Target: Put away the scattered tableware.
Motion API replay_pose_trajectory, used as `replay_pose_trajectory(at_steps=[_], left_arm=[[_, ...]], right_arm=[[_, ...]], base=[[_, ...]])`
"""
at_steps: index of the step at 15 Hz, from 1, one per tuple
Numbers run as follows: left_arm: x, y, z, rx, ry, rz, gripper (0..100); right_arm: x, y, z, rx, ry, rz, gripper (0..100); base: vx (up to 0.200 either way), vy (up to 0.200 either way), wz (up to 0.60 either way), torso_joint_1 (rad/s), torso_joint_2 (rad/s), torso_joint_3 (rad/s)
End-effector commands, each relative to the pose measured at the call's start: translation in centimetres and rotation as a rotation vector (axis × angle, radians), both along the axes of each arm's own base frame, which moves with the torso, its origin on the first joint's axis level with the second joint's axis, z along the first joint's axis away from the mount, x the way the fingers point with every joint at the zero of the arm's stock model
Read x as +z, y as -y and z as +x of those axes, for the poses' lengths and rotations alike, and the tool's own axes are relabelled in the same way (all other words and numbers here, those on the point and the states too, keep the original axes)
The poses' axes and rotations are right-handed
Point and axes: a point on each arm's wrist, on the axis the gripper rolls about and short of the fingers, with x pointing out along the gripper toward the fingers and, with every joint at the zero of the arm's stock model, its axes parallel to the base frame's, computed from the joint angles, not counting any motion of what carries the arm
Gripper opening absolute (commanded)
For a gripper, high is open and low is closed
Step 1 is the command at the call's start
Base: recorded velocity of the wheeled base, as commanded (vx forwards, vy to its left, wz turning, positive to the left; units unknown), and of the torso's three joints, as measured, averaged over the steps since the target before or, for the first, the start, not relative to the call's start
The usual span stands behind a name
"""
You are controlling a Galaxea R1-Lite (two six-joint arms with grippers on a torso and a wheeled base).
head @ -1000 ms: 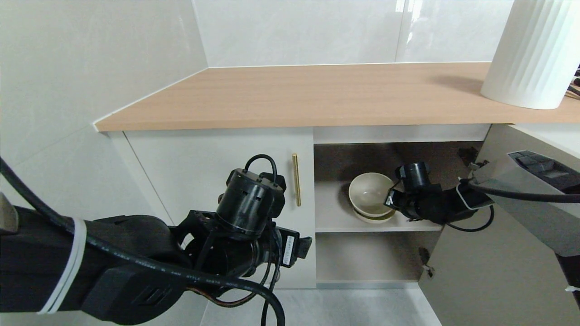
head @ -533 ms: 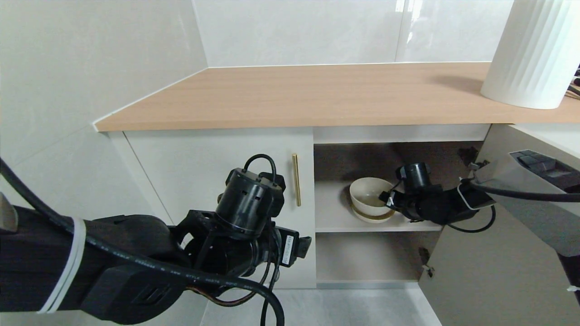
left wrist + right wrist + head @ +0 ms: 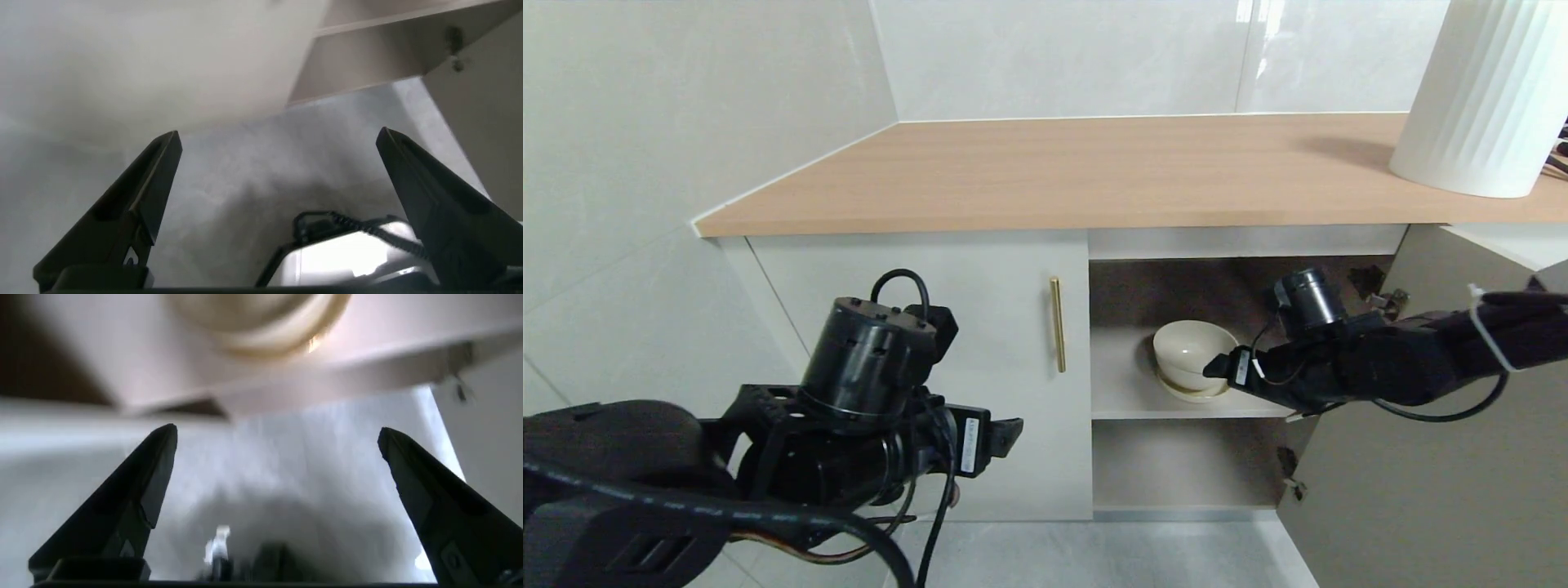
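A cream bowl sits stacked on a shallow plate on the middle shelf (image 3: 1119, 384) of the open cabinet; the stack also appears in the right wrist view as a bowl on a plate. My right gripper (image 3: 1221, 365) hovers just right of the stack at its rim, apart from it. Its fingers (image 3: 155, 465) stand wide apart, and the right gripper (image 3: 276, 433) holds nothing. My left gripper (image 3: 1011, 429) hangs low in front of the closed left door. Over the grey floor, the left gripper (image 3: 279, 139) is open and empty.
The closed left door carries a gold handle (image 3: 1055, 324). The right door (image 3: 1421, 457) is swung open toward me. A bare lower shelf (image 3: 1184, 465) lies under the bowl and plate. A tall white ribbed vessel (image 3: 1478, 98) stands on the wooden countertop (image 3: 1054, 171).
The tilted bowl was set down onto the plate and let go. My right gripper drew back to the right. My left arm swung left and slightly up.
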Motion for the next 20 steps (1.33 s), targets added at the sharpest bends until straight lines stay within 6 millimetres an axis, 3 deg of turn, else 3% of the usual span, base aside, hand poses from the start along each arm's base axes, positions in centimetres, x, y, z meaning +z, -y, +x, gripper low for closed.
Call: replay_pose_trajectory(at_steps=[1,5,9,20], left_arm=[[1.1,-1.8,-1.4,0.025,0.032,-0.022,100],[0.6,-1.9,-1.3,0.033,0.018,-0.011,100],[0.4,-1.8,-1.1,0.034,0.014,-0.008,100],[0.3,-1.8,-1.0,0.034,0.011,-0.005,100]], right_arm=[[4.9,1.5,-5.6,0.039,0.017,0.029,100],[4.4,1.7,-10.0,0.126,-0.035,0.031,100],[5.2,2.2,-10.9,0.156,-0.049,-0.001,100],[4.7,2.1,-11.4,0.188,-0.090,-0.040,100]], base=[[0.000,0.000,0.00,0.000,0.00,0.000],[0.000,0.000,0.00,0.000,0.00,0.000],[-0.200,0.000,0.00,0.001,0.00,0.001],[-0.200,0.000,0.00,0.001,0.00,0.005]])
